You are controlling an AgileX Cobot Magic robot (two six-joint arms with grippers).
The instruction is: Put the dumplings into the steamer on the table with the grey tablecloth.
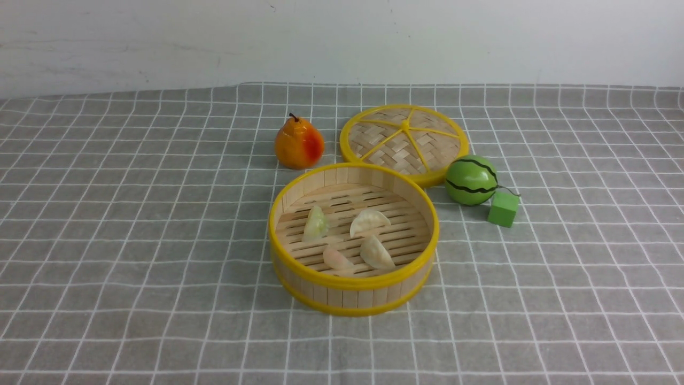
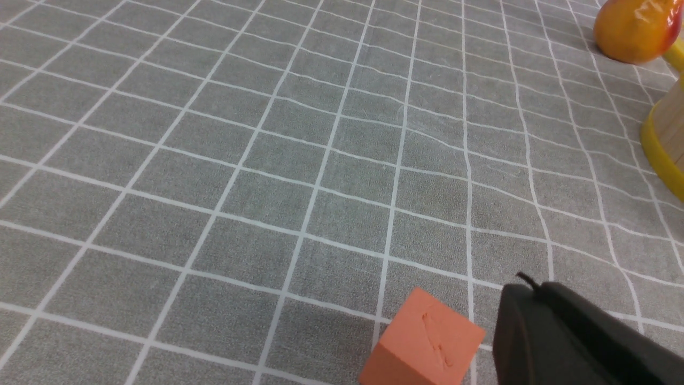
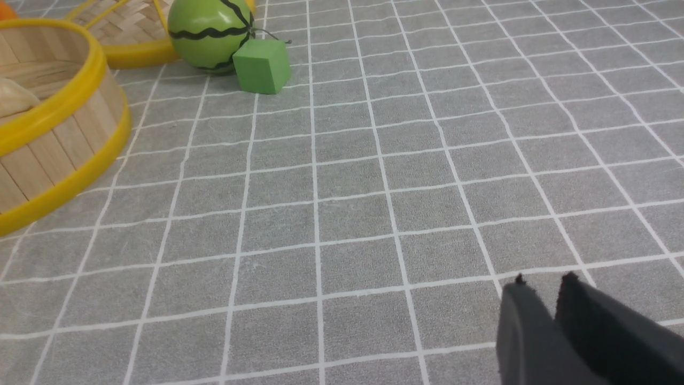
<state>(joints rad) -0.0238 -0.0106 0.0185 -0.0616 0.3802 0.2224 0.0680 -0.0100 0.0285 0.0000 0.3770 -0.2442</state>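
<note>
The round bamboo steamer (image 1: 347, 297) stands mid-table on the grey tablecloth (image 1: 133, 240). On its slatted floor lie the dumplings: a pale green one (image 1: 316, 223), a pinkish one (image 1: 336, 259) and two cream-white ones (image 1: 368, 221) (image 1: 377, 253). Neither arm shows in the front view. In the left wrist view my left gripper (image 2: 534, 286) hangs over bare cloth, shut and holding nothing, with the steamer (image 2: 665, 133) off at the frame's edge. My right gripper (image 3: 545, 280) is over bare cloth too, its tips slightly apart and nothing between them, well away from the steamer (image 3: 53, 115).
Behind the steamer are an orange-red pear (image 1: 299, 143) and the flat woven lid (image 1: 404, 140). A toy watermelon (image 1: 471, 180) and a green cube (image 1: 503, 209) sit to its right. An orange cube (image 2: 427, 342) lies beside my left gripper. A white wall bounds the table's far edge.
</note>
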